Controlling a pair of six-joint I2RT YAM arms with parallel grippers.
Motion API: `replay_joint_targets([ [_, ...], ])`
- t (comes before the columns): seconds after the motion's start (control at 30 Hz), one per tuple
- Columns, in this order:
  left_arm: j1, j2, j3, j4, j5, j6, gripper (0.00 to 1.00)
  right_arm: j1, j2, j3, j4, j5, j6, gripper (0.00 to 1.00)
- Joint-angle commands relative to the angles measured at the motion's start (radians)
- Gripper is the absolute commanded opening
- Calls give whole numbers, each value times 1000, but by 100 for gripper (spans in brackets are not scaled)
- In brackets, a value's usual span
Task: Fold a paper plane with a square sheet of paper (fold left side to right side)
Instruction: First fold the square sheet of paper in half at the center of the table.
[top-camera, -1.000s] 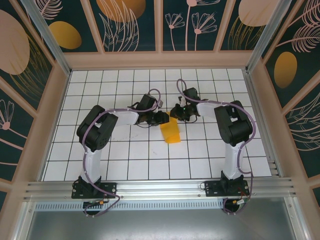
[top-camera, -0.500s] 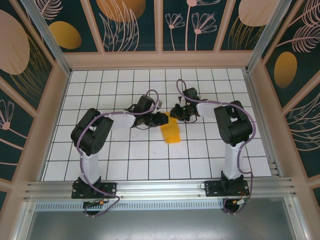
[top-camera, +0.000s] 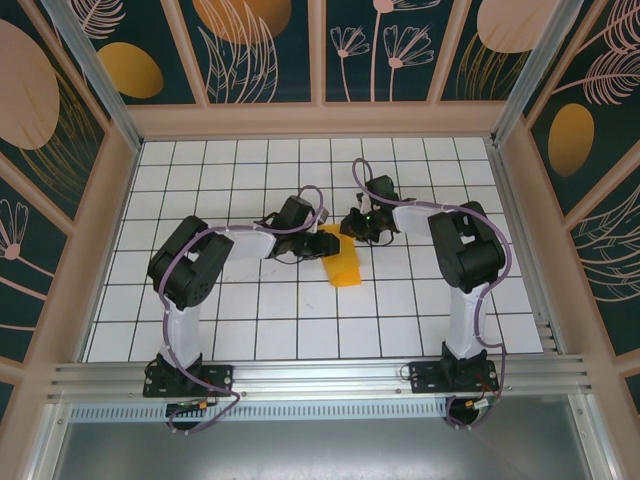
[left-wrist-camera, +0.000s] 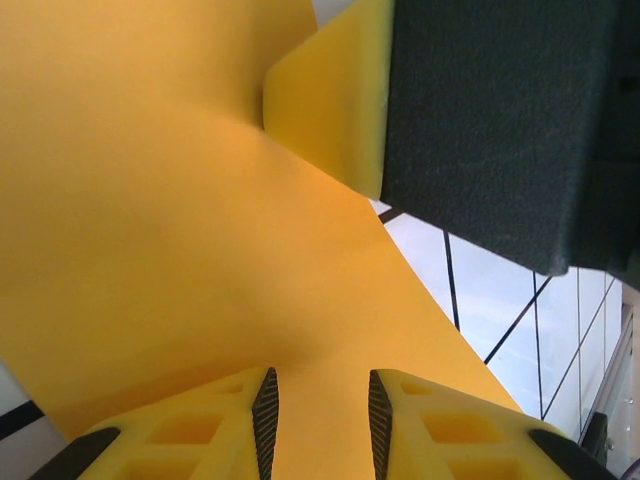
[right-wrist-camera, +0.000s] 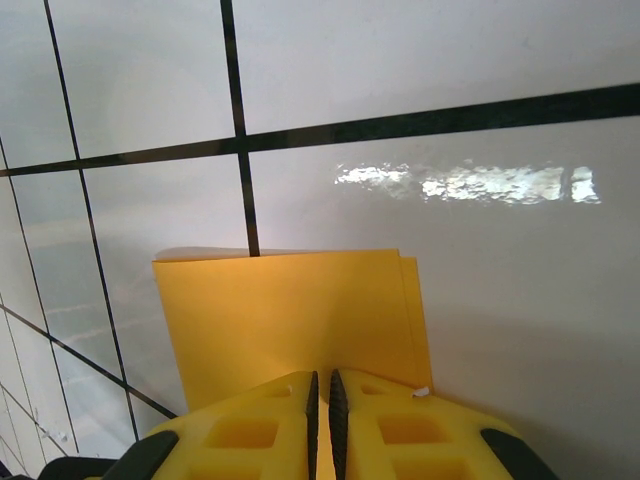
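Mid-fold: the square sheet of paper (top-camera: 343, 266), doubled over, lies centre of the table (top-camera: 200, 300). The right gripper (right-wrist-camera: 320, 388) rests on it; the left gripper (left-wrist-camera: 322, 390) sits slightly spread above it. Next probably needs the crease pressed flat.

This is a robotics lab cell: a purpose-built test enclosure, not a lived-in room. The landmark is the glossy white tabletop ruled with a black square grid (top-camera: 250, 320). Along its near edge run ribbed aluminium rails (top-camera: 320, 378). Bolted to them side by side stand the black-and-white left robot arm (top-camera: 185, 268) and right robot arm (top-camera: 465, 250), each trailing thin purple cables (top-camera: 166, 325). Pale pink frame beams (top-camera: 315, 118) fence the tabletop's other three sides. They carry printed dark teal wall panels with orange ovals and line-drawn leaves (top-camera: 270, 50). Nearer than the rails lies a plain grey metal sheet (top-camera: 320, 450).
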Motion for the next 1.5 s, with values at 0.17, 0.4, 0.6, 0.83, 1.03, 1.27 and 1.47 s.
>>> replay_joint_targets([
  [0.17, -21, 6, -29, -38, -12, 58, 33, 18, 56, -34, -114, 75, 7, 17],
  [0.4, -38, -2, -49, -48, -23, 77, 33, 22, 56, -33, -121, 79, 7, 17],
  [0.6, -49, -31, -69, -53, -25, 103, 33, 25, 59, -34, -124, 76, 11, 17],
  [0.83, -62, -48, -87, -49, -16, 113, 34, 25, 64, -34, -124, 77, 15, 17],
  [1.03, -81, -54, -97, -44, -9, 111, 34, 27, 70, -34, -123, 74, 13, 17],
  [1.27, -104, -68, -107, -30, -11, 102, 35, 27, 70, -36, -122, 69, 8, 17],
  [1.47, -130, -77, -138, -5, -16, 82, 36, 29, 69, -45, -117, 66, 7, 17],
])
